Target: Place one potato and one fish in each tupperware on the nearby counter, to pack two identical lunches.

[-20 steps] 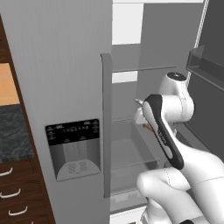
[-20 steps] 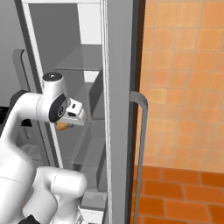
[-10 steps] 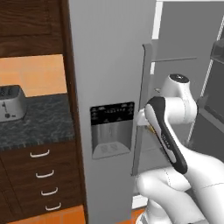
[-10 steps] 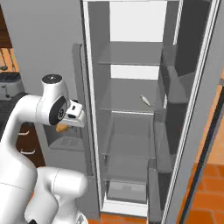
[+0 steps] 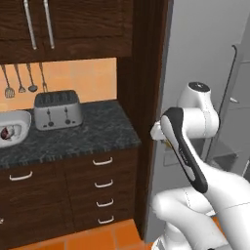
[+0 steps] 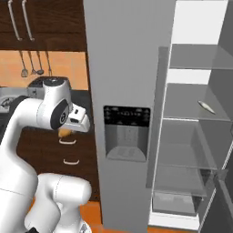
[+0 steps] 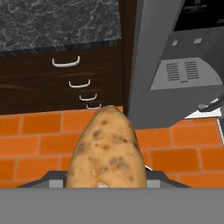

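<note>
Hand [image 7: 106, 186] clamped on potato [image 7: 106, 151], long axis running straight out along fingers. Bench [image 5: 73, 134] off to arm's left, beyond fridge [image 6: 127, 91]. Fish [image 6: 207, 107] on fridge shelf.

Speckled tan potato [image 7: 106, 151] in pincer [image 7: 106, 181]; fish [image 6: 207, 107] on fridge shelf.

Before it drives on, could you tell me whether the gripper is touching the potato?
Touching: the hand view shows the potato rising from the gripper, seated between its sides.
</note>
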### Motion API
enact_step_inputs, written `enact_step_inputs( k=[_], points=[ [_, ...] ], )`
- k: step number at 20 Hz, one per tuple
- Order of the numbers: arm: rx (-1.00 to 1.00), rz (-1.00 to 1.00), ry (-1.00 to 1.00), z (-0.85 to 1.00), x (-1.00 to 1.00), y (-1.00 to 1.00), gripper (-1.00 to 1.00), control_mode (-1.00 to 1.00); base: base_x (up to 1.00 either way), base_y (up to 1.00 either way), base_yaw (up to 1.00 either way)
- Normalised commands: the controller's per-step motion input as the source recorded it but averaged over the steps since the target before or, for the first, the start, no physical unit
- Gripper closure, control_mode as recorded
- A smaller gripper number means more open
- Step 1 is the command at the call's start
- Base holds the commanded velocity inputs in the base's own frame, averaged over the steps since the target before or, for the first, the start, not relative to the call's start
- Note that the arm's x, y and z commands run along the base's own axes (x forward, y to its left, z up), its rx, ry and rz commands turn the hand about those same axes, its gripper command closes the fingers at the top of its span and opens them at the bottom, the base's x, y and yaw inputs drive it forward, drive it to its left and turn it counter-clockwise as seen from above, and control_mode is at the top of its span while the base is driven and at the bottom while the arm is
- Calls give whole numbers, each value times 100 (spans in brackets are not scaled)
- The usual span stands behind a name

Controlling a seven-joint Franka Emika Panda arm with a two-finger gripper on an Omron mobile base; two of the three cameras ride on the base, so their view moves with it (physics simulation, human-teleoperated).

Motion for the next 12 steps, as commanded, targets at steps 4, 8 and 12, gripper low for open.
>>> enact_step_inputs(
  k=[4,8,12],
  points=[
    [0,0,0,0,0,0,100,100,0,100,1],
    [0,0,0,0,0,0,100,100,0,100,1],
    [0,0,0,0,0,0,100,100,0,100,0]
  ],
)
